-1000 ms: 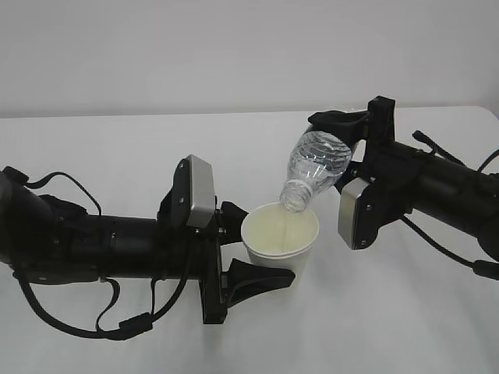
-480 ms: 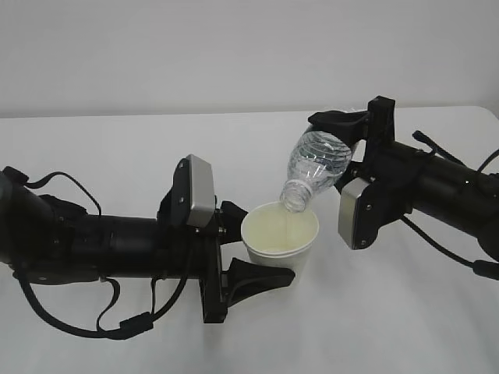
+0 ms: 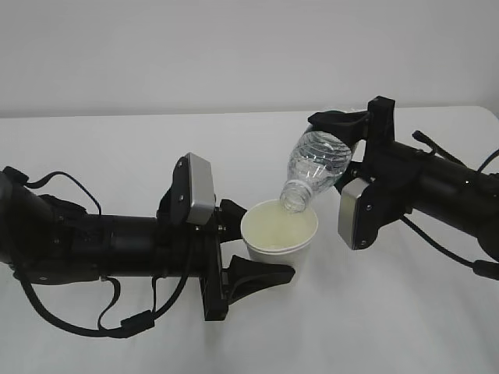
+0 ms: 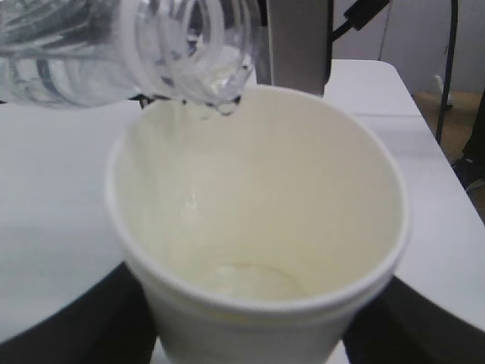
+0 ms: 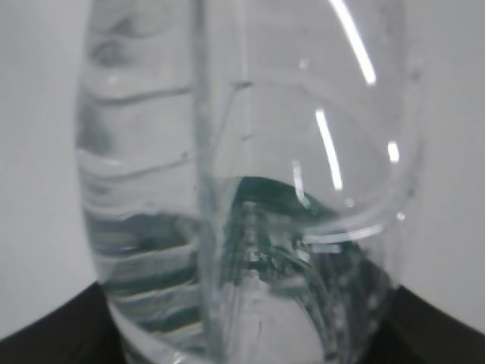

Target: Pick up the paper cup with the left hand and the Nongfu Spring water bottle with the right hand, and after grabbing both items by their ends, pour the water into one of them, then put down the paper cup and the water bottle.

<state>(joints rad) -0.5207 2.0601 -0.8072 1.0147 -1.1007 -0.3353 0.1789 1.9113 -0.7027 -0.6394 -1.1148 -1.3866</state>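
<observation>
Exterior view: the left claw is clamped on the paper cup, one black finger at the cup's 10 o'clock side and the other at its 7 o'clock side near the base. The cup stands upright at about the centre of the white bench; whether its base touches the bench cannot be told. The grey module of the left arm sits at 9 o'clock of the cup.

The right claw is clamped on the base end of the Nongfu Spring water bottle, which lies at 1 o'clock of the cup. The bottle is tilted steeply, neck down toward 7 o'clock, with its open mouth just above the cup's rim on the far side. The right arm's grey module is just beside the cup at 3 o'clock, apart from it.

Left wrist view: the bottle's threaded neck hangs over the cup rim at 11 o'clock, with drops of water at its lip. A shallow pool of clear liquid lies in the cup's bottom; the cream inner wall is otherwise bare.

Right wrist view: the bottle fills the picture, ribbed wall clear, green patch showing through it. Black finger parts show at both lower corners.
</observation>
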